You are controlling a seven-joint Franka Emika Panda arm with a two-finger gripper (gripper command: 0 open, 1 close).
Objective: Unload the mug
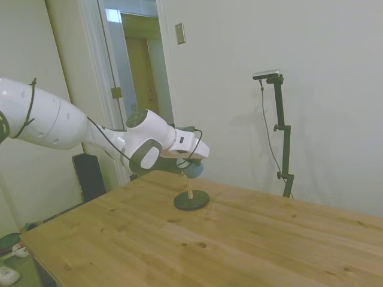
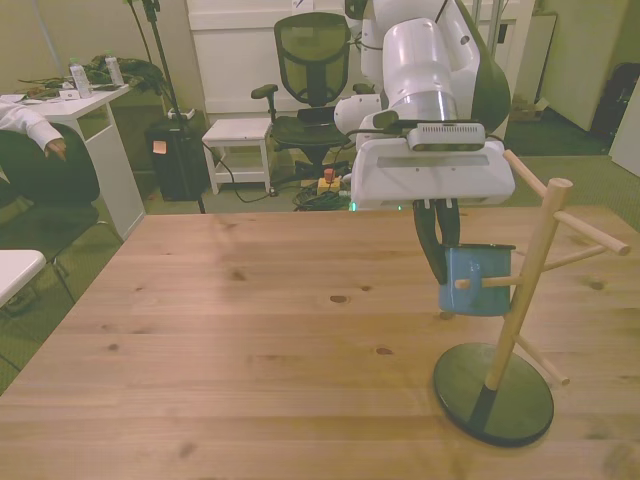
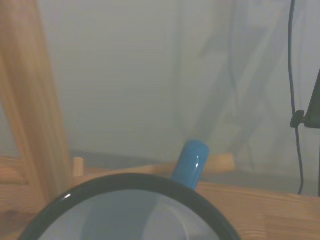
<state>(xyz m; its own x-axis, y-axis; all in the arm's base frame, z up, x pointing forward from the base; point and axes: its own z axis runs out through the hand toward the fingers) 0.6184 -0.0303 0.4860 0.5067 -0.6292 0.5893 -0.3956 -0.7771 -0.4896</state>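
Gripper apparently pinching mug — handle on peg stand, stand upright

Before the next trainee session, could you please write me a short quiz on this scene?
1. True or false: the mug lies flat on the table.
2. What passes through the mug's handle? A) a peg of the stand B) a cable C) nothing
3. Fill in: the stand's round base is ____ in colour.

Key
1. False: it hangs above the table, with the gripper at its side toward the front view's left.
2. A: the wrist view shows a peg through the blue handle.
3. Dark.
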